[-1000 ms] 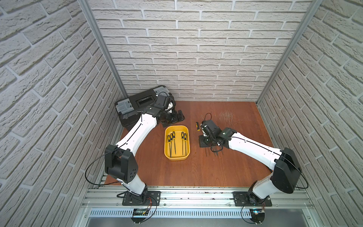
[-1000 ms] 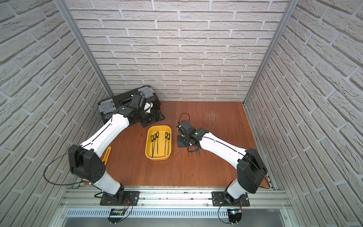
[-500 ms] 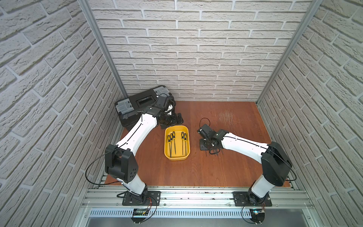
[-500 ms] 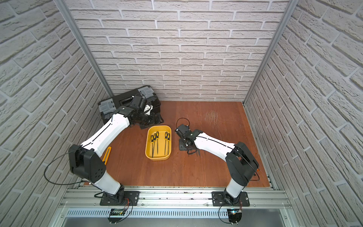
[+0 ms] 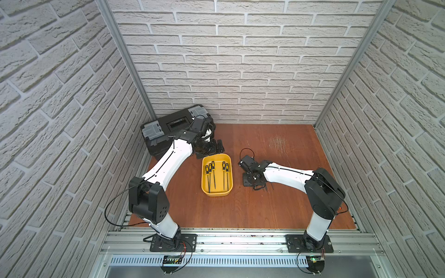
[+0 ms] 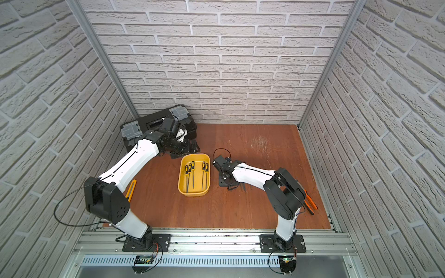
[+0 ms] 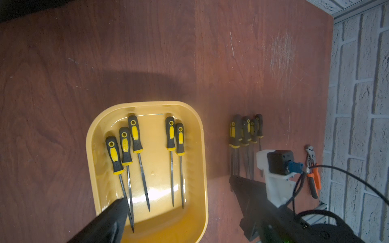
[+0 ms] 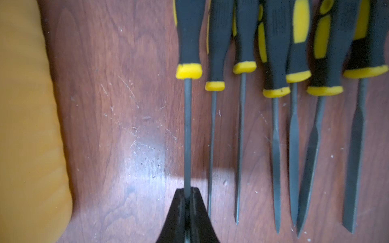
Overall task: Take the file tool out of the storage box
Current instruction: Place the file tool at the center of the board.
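**Q:** Where is the storage box (image 5: 217, 194)?
**A:** Mid-table (image 5: 265, 211). Five files (image 5: 213, 173) lie inside it, tips toward the near edge.
**Q:** And the right gripper (image 8: 188, 195)?
**A:** Clenched on the shaft of one file (image 8: 187, 126), outside the box, just beside a row of loose files (image 8: 275, 147).
**Q:** The left gripper (image 5: 210, 151)?
**A:** Spread wide at the box's far end, near the black toolbox (image 5: 168, 130) in the far left corner.

Wooden table (image 5: 265, 204) bears storage box (image 5: 216, 193), toolbox (image 5: 166, 131), files (image 8: 275, 147), pliers (image 6: 310, 201)
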